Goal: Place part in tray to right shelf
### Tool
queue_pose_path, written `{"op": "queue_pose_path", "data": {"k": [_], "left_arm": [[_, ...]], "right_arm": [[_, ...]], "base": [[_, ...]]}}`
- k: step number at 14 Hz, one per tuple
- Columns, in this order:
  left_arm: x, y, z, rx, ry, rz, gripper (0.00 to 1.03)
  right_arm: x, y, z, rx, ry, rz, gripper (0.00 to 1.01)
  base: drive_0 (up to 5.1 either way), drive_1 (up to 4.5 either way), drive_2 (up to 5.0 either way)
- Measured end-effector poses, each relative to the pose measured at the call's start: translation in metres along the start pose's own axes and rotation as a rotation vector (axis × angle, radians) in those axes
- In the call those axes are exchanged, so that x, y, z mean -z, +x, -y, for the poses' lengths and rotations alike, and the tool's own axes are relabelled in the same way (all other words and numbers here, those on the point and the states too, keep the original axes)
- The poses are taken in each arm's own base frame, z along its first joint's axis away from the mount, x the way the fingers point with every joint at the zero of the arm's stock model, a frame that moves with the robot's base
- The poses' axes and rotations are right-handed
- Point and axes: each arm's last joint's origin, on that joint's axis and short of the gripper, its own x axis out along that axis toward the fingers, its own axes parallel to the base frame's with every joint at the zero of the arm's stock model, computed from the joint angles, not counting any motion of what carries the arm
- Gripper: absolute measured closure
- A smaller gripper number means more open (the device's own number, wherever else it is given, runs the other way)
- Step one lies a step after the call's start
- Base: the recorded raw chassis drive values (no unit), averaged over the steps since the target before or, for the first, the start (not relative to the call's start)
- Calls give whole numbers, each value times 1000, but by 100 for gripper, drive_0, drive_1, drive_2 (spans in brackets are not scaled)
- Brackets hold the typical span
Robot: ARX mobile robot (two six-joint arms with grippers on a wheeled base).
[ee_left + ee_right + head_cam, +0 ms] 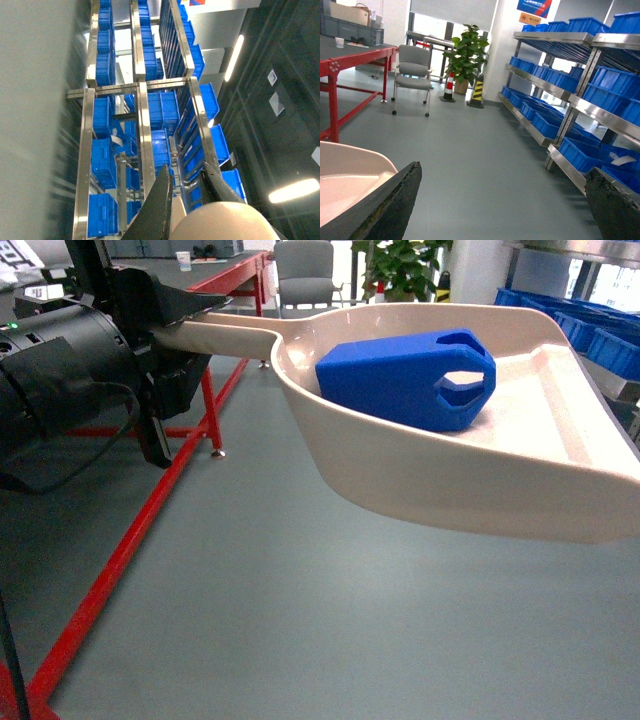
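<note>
On the left of the tray [420, 465] your left gripper [187, 192] is clenched around its long handle and holds the tray above the grey floor [260, 620]. The part [405, 378] lies on its side inside the tray, against the back wall. To the right of the tray you see the right shelf [580, 105] with blue crates [585, 152]. Your right gripper [505, 200] is released, its fingers [390, 205] spread wide beside the tray rim.

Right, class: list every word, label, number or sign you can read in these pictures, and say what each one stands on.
None can be read.
Blue wall sign: cut off at the top edge, its marks too blurred.
Orange wall plaque: too small to read.
Paper on the red table: its print is too small and blurred.
</note>
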Motion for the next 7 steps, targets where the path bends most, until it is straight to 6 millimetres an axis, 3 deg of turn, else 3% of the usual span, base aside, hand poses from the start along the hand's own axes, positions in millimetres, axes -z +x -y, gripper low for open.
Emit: {"op": "queue_pose_path", "data": {"k": [7], "left_arm": [[0,0,0,-3,0,2,90]], "right_arm": [[0,0,0,1,1,2,3]], "base": [[-3,415,-421]]}}
